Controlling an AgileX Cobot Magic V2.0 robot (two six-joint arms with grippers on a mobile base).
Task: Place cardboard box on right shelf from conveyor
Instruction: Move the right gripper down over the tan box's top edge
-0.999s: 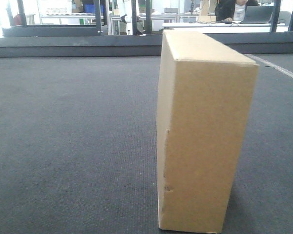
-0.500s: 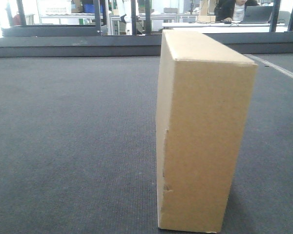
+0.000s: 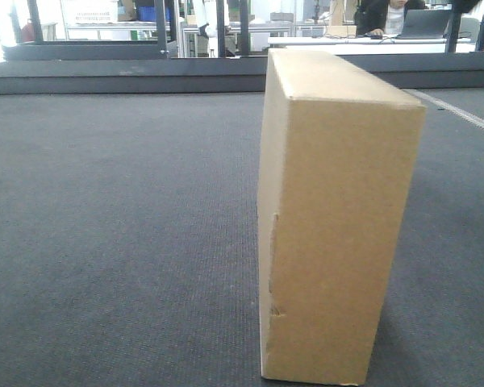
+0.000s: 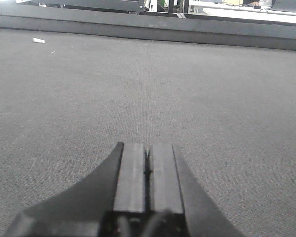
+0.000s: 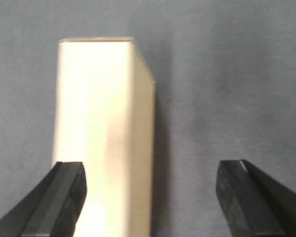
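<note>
**A:** Where is the cardboard box (image 3: 339, 226) sitting?

**B:** It is standing upright on a narrow face on the conveyor (image 3: 105, 242), directly beneath the right gripper (image 5: 150, 173), which is looking straight down on its top.

**A:** Is that gripper holding it?

**B:** No, its jaws are standing wide apart and gripping nothing. The box is not lying centred between them. It is sitting toward one finger (image 5: 66, 192), whose tip is overlapping the box's outer edge in the wrist view. The other finger (image 5: 241, 192) is hanging over bare belt, well clear of the box.

**A:** And the left gripper (image 4: 148, 148)?

**B:** Its jaws are pressing together on nothing and pointing out low over the belt. A small white scrap (image 4: 39, 40) is lying far ahead of it, near the side rail (image 4: 138, 32).

**A:** What is worrying you?

**B:** I am thinking a straight descent could land that near finger on the box's top instead of beside it. A tall, narrow box could be tipping over at one push. Closing off-centre could also be dragging or twisting it on the belt. The right shelf is not showing in any view, so I am not judging the carry.
</note>
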